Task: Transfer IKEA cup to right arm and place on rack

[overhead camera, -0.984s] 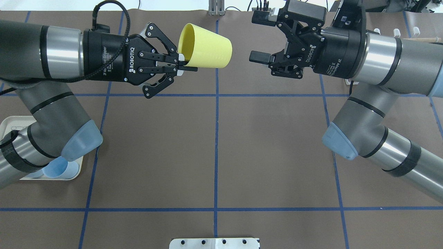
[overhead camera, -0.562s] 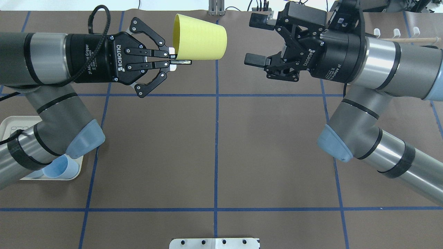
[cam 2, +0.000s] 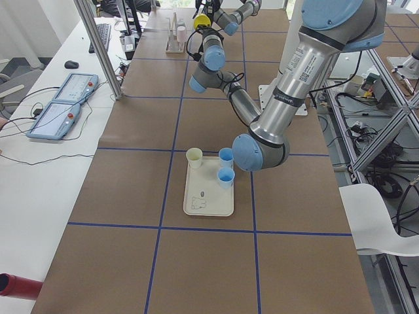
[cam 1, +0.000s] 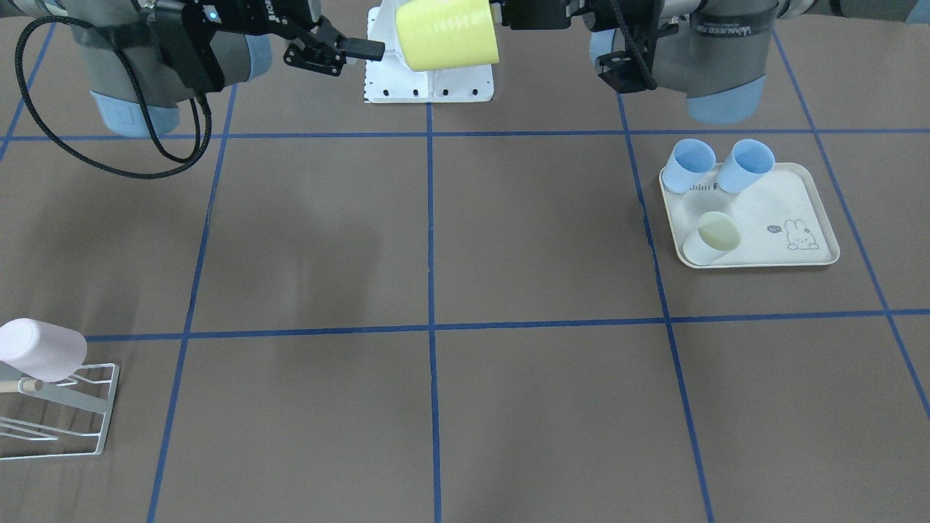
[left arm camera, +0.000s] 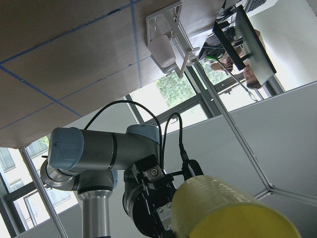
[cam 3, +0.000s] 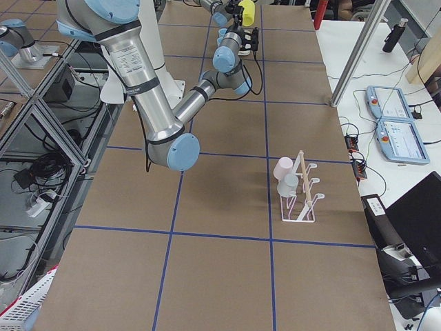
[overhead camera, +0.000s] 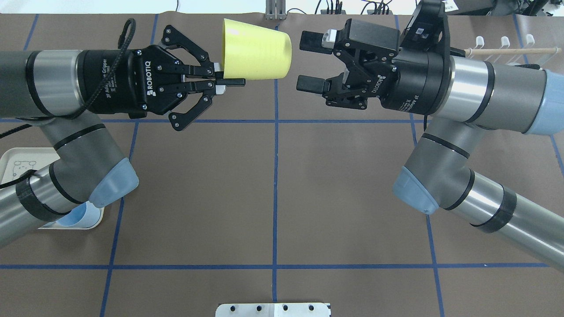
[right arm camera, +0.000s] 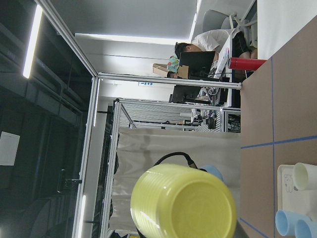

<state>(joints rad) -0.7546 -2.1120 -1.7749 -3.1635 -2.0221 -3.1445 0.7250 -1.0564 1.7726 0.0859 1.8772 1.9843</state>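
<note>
The IKEA cup [overhead camera: 257, 55] is pale yellow and lies on its side in the air over the table's far middle. My left gripper [overhead camera: 229, 80] is shut on its rim, with the cup's mouth toward that arm. The right arm's gripper [overhead camera: 308, 62] is open, its fingertips [overhead camera: 310, 40] a short gap from the cup's base, not touching. The right wrist view looks straight at that base [right arm camera: 183, 203]. In the front view the cup [cam 1: 447, 33] hangs at the top middle. The white wire rack [cam 1: 69, 407] stands at the lower left there, with a pink cup [cam 1: 40, 349] on its wooden peg.
A cream tray [cam 1: 806, 200] with a rabbit drawing holds two blue cups [cam 1: 690, 163] and a cream cup [cam 1: 716, 236] on my left side. The rack's pegs and dowel [overhead camera: 506, 51] show behind the right arm. A white base plate [overhead camera: 273, 309] sits at the near edge.
The right gripper has moved in toward the cup's base, staying open. The left gripper has drawn back slightly and levelled the cup, still shut on its rim.
</note>
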